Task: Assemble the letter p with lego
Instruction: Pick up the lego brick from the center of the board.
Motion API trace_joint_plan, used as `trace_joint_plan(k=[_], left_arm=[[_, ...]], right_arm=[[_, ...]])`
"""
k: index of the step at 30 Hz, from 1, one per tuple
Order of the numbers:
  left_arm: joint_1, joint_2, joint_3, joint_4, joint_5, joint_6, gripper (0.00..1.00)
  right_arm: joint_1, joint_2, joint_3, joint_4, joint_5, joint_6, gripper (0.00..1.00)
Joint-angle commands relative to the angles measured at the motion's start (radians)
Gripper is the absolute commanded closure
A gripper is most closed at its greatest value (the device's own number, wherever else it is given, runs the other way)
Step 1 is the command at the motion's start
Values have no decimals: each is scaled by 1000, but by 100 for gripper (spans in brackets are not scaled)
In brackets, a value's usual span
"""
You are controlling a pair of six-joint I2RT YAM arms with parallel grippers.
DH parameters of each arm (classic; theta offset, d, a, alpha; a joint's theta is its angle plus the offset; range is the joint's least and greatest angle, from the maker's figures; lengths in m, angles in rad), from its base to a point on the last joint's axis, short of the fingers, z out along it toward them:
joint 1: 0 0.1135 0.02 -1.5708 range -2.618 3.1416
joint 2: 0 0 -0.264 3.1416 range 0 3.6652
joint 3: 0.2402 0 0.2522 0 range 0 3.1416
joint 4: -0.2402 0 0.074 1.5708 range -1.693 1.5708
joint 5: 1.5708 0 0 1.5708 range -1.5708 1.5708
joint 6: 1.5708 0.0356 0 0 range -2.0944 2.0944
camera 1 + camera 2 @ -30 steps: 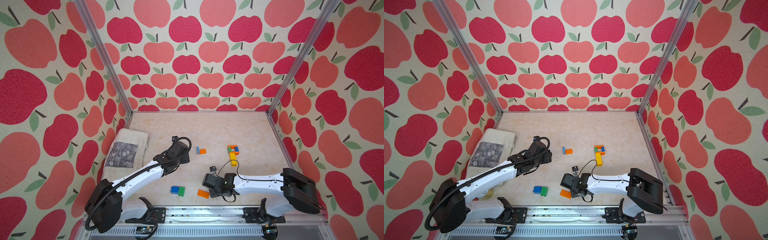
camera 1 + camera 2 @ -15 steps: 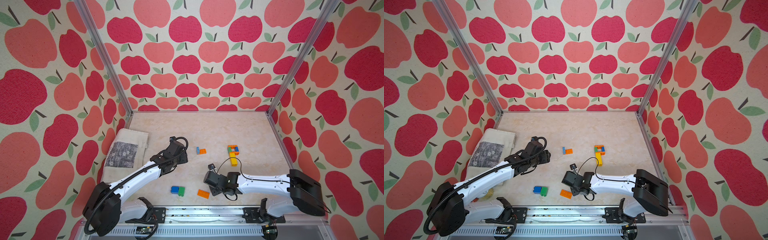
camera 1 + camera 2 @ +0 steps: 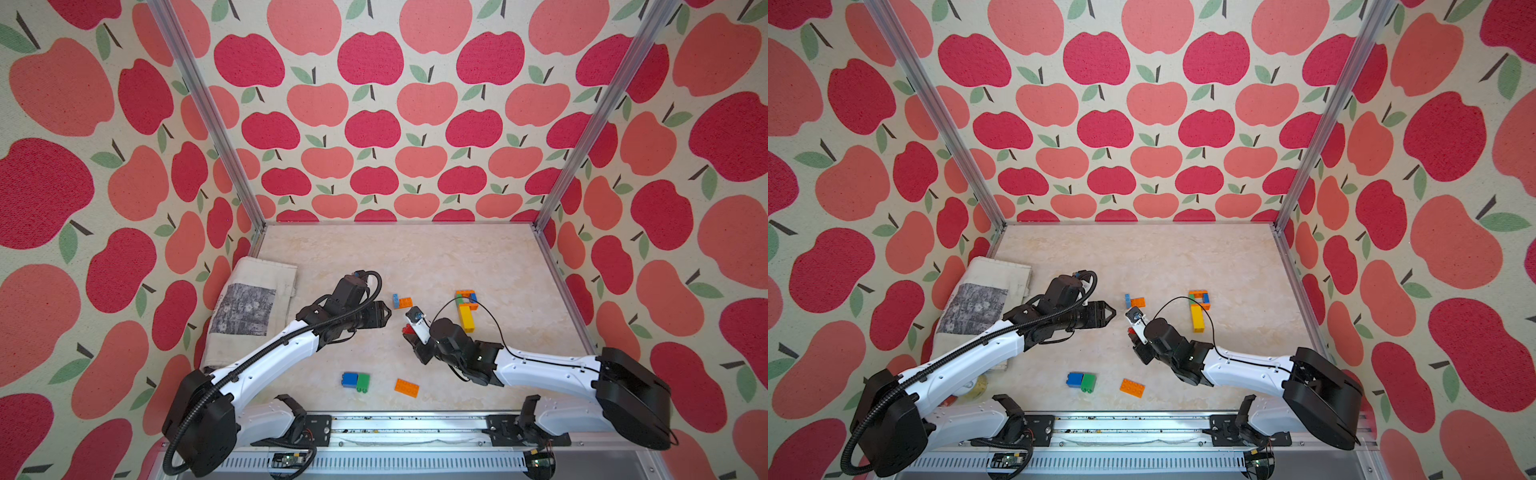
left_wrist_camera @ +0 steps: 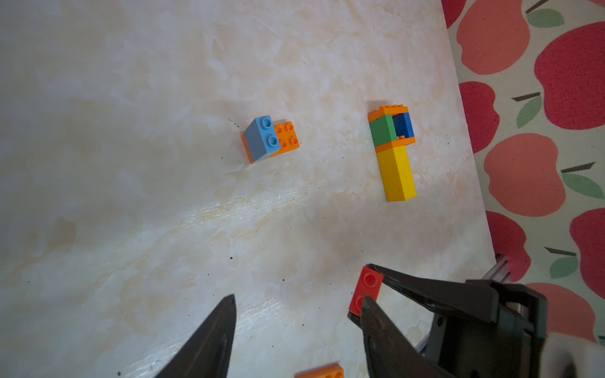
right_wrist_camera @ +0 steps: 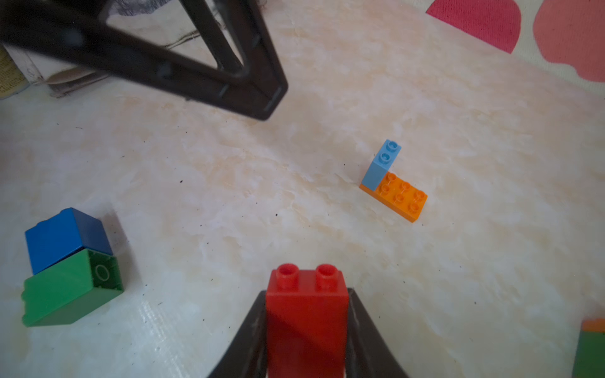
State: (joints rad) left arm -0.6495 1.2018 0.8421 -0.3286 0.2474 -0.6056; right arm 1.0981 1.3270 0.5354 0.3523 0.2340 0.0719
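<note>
Left arm outstretched, left claw (image 4: 298,298) parted, empty | right claw (image 5: 307,293) clamps red brick (image 5: 306,315), arm outstretched

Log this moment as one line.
left end effector: open, empty | right end effector: shut on red brick | partial build: untouched, red brick not yet added

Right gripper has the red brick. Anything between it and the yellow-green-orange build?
Nothing visible. Bare table lies between the red brick, held in the right gripper, and the yellow-green-orange build. The light blue-on-orange piece sits off to one side. The open left gripper hangs on the brick's far side.
</note>
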Motion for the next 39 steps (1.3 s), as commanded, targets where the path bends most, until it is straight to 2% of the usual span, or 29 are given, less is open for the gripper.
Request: trace_joint_plan(k=[1,10,23,33,36,39], left_arm=[[0,-10,45,-22,89,41,39],[-18,45,82,-35,140,69,51],[-42,108,120,-59,123,74,76],[-41,121,128,-69,128,83,77],[-41,125,135,-76,129,89,70],[-38,126,139,-77,133,96,70]], right_arm=[[-23,40,-23,305,-88,-144,70],[-33,102,-51,476,-160,-183,70],[-37,108,-47,498,-133,-177,71],[-64,111,-19,458,-119,-137,71],[-79,108,-18,452,-136,-113,72],[-84,105,-18,448,-146,-110,72]])
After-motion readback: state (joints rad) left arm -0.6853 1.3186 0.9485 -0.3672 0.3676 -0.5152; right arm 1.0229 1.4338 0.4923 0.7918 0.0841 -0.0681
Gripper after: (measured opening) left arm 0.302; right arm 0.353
